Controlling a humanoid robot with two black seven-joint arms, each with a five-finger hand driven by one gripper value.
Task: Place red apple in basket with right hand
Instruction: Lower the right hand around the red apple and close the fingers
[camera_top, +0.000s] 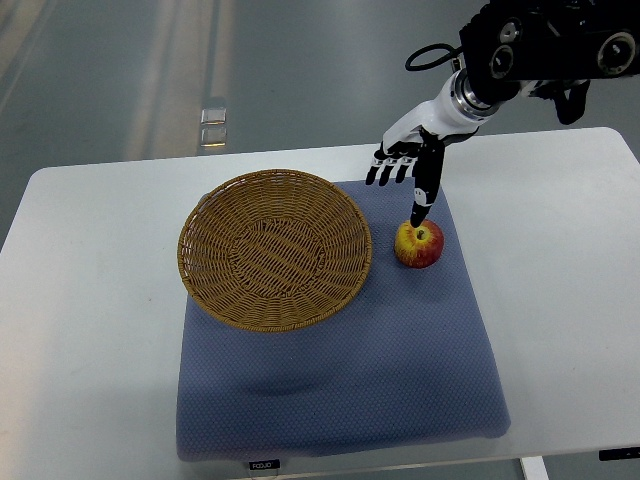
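Hand (408, 160) over apple (419, 244) (fingertip not touching)

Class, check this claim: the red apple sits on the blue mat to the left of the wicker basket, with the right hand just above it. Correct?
Not quite. In the top view the red apple lies to the right of the wicker basket, not the left. It is on the blue mat, with the right hand just above.

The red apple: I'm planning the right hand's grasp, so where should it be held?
Grip the red apple around its round sides, coming from above. It sits stem-up on the blue mat, with the right hand open just above it.
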